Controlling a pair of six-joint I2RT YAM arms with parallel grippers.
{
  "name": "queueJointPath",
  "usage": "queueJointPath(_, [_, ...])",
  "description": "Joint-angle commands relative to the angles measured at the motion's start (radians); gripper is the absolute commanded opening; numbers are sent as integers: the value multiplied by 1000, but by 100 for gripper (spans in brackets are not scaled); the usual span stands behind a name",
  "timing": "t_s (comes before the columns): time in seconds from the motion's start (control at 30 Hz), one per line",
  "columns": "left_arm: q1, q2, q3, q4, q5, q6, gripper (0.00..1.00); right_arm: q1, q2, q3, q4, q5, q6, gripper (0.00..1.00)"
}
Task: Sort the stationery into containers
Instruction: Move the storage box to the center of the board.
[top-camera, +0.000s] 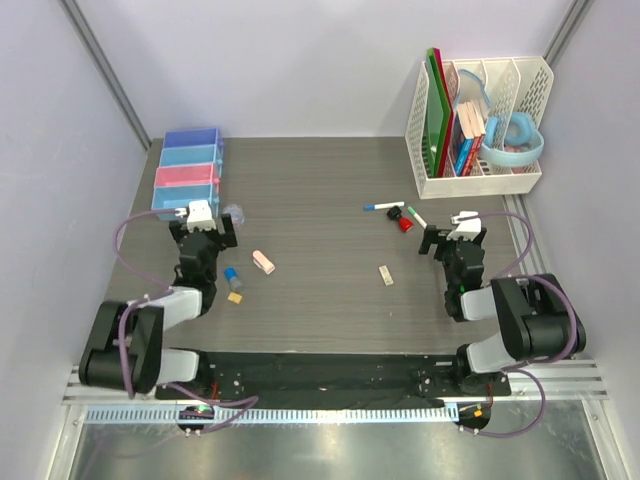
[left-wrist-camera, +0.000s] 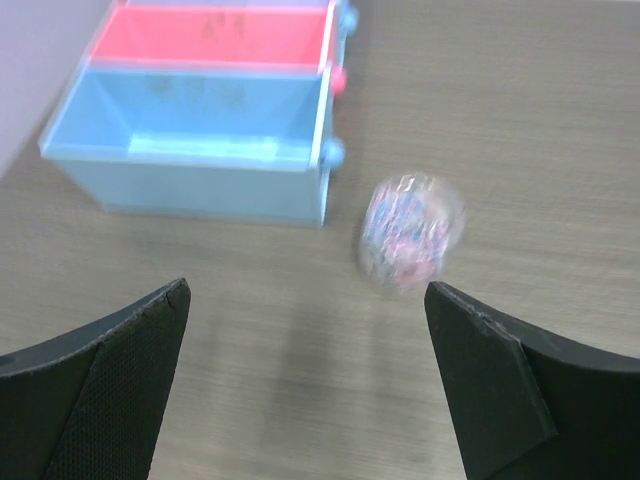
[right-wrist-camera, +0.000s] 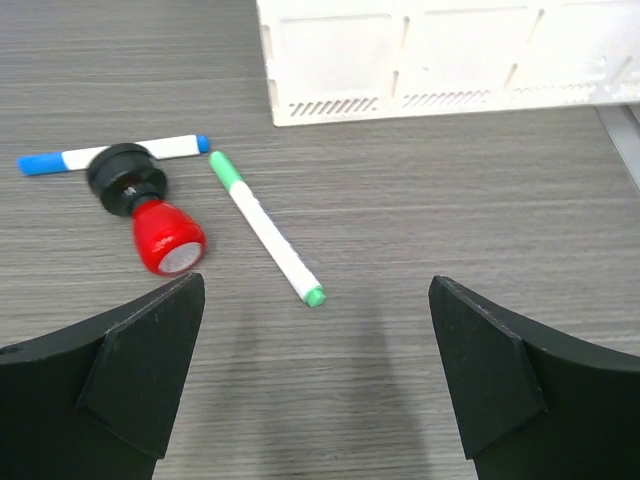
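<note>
Closest in the left wrist view are the matte black, wedge-shaped fingers (left-wrist-camera: 100, 390) of the left gripper (left-wrist-camera: 305, 290). They are spread wide with nothing between them, over the dark grey, wood-grained worktop (top-camera: 320, 180) near its left edge. Just ahead, in the far-left corner, stand the bins (top-camera: 187, 176): four joined, box-shaped trays of translucent plastic in a row. The farthest is violet-blue, then light blue, pink, and light blue nearest. A clear tub of small coloured pieces, round and blurred, lies near the nearest bin's right corner, not touching it.

Closer to the near edge lie a slim, block-shaped pink eraser (top-camera: 263, 262), a short blue-capped cylinder (top-camera: 232, 275) and a tiny yellow piece (top-camera: 236, 297), near one another but apart. Towards the middle, a small beige eraser (top-camera: 385, 275) rests alone.

Right of centre, a thin white blue-capped pen (right-wrist-camera: 115, 155) runs just behind the black knob of a red-and-black piece (right-wrist-camera: 150, 215), whose glossy red body is rounded. A white green-capped pen (right-wrist-camera: 265, 228) lies slanted just beside them, separate. The right gripper (right-wrist-camera: 315, 283) also has its black fingers wide apart, holding nothing, and the green-capped pen's nearer end lies just ahead of the gap.

In the far-right corner, a white perforated plastic file rack (top-camera: 520, 90) holds upright books (top-camera: 468, 140), flat green boards (top-camera: 437, 105) and a light-blue ring (top-camera: 520, 152).
</note>
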Motion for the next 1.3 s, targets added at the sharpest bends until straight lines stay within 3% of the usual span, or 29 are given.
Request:
queueJointPath(0.0, [4, -143, 123, -220, 80, 99, 100, -4, -131, 30, -93, -136, -57, 99])
queueJointPath(0.1, [4, -226, 173, -335, 184, 204, 100, -4, -221, 88, -278, -215, -107, 100])
queueJointPath(0.2, [4, -269, 282, -580, 253, 228, 100, -4, -322, 146, -471, -302, -232, 100])
queueJointPath(0.23, [6, -269, 313, -710, 282, 239, 100, -6, -346, 195, -622, -374, -277, 100])
queueJointPath(0.3, [6, -251, 393, -809, 295, 237, 100, -6, -395, 260, -798, -426, -412, 100])
queueJointPath(0.4, [6, -214, 468, -917, 278, 211, 100, -6, -409, 389, -1062, -407, -445, 100])
queueJointPath(0.53, [6, -174, 525, -905, 177, 164, 100, -6, -461, 456, -1124, -365, -472, 100])
queueJointPath(0.73, [38, 45, 852, -1105, 61, 75, 98, -6, -508, 524, -1184, -356, -472, 99])
queueJointPath(0.93, [112, 253, 1110, -1180, 144, -54, 96, -4, -527, 570, -1224, -356, -462, 100])
queueJointPath(1.13, [126, 467, 1298, -1201, 304, -14, 91, -4, -551, 579, -1244, -327, -454, 100])
queueJointPath(1.27, [155, 608, 1413, -1194, 331, -23, 90, -4, -567, 562, -1254, -324, -449, 100])
